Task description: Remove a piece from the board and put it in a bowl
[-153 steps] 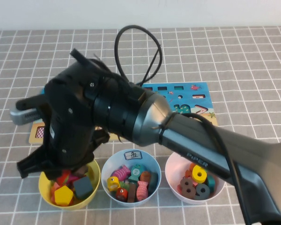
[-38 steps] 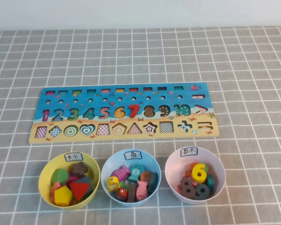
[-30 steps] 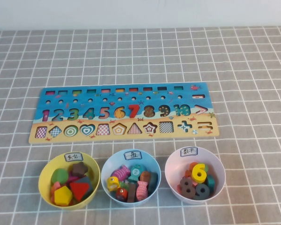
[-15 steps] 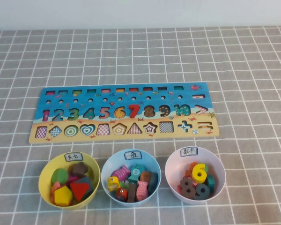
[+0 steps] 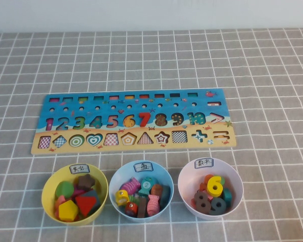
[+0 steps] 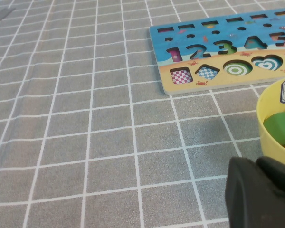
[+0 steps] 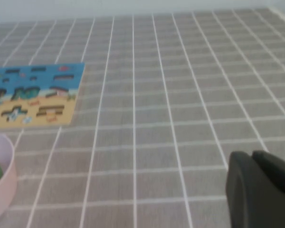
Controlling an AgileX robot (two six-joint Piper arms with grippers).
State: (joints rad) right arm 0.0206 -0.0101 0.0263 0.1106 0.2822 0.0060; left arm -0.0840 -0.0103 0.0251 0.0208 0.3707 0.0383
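The red triangle (image 5: 86, 204) lies in the yellow bowl (image 5: 49, 207), lower left, below the board (image 5: 134, 121). Left gripper (image 6: 259, 192) sits beside that bowl, right gripper (image 7: 259, 187) moves over bare cloth; both jaws are closed.

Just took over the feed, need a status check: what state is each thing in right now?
red triangle block: lying in the yellow bowl, off the board
yellow bowl: upright, holding shape blocks
board: flat, triangle slot empty, red 7 seated
blue bowl: upright, holding pieces
pink bowl: upright, holding numbers
left gripper: parked beside the yellow bowl
right gripper: moving over bare cloth
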